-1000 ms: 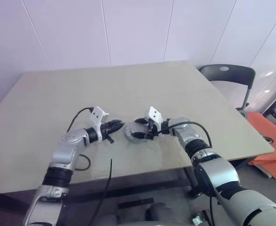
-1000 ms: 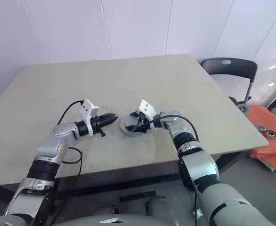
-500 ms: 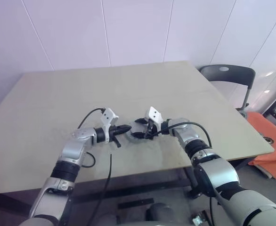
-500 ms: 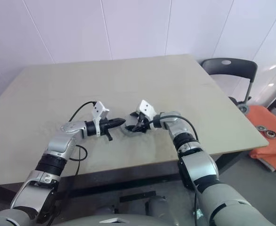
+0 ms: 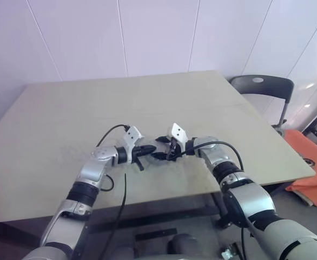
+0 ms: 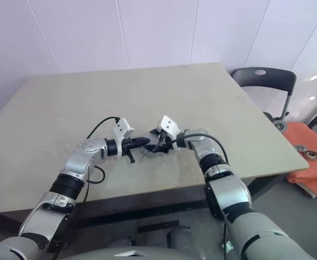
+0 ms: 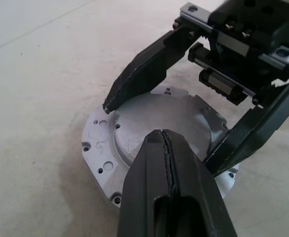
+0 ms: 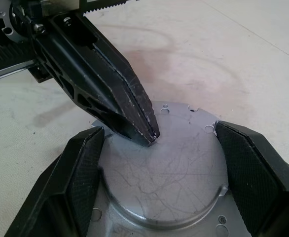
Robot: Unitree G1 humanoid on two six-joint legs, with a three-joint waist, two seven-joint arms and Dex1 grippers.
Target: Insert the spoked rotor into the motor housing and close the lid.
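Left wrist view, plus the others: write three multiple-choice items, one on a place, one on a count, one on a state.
1. Where does the round grey metal part with a holed flange lie?
A. On the beige table
B. On the chair
C. On the floor

2. How many grippers are at it?
A. None
B. One
C. Two

3. The left gripper's fingers are:
A. Spread wide
B. Shut together
C. Closed on a cable

1 A: the round grey metal part rests on the beige table.
2 C: the right gripper straddles it and the left gripper tips its top.
3 B: no gap shows between the fingers.
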